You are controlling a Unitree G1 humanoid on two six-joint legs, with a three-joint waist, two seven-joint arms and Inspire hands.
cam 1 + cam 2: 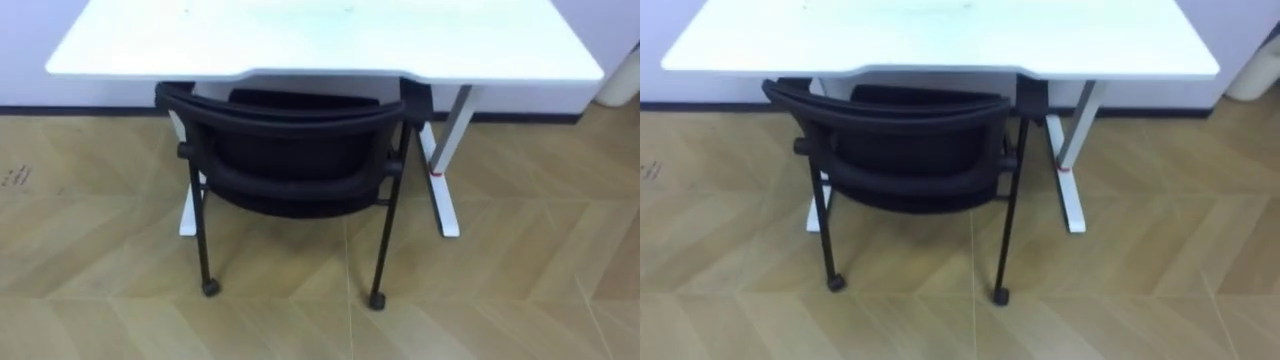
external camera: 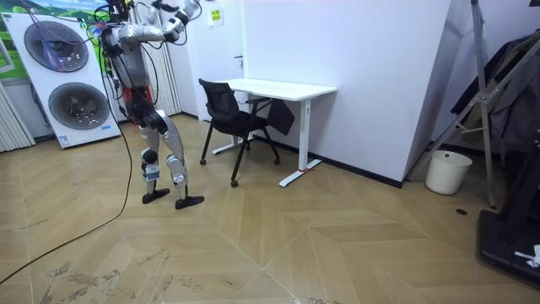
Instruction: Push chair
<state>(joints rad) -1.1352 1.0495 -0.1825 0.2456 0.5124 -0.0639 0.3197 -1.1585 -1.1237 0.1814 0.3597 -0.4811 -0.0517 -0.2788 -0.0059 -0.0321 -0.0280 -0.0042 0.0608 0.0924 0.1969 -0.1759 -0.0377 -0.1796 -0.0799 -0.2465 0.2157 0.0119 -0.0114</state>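
Note:
A black chair (image 1: 290, 135) on castors stands with its backrest towards me and its seat partly under the white desk (image 1: 320, 40). In the room view the chair (image 2: 226, 110) sits at the desk's (image 2: 283, 87) near end, and I stand about a step behind it on the wooden floor. Both my arms are raised at head height towards the chair. My right hand (image 2: 187, 8) is well short of the backrest, and my left hand (image 2: 171, 23) is too. The right eye view shows the chair (image 1: 905, 135) and desk (image 1: 940, 40) the same way.
Two stacked washing machines (image 2: 63, 76) stand behind me at the room view's left. A white bin (image 2: 445, 171) sits by the wall beyond the desk, with a clothes rack (image 2: 498, 101) further right. The desk's white legs (image 1: 445, 170) flank the chair.

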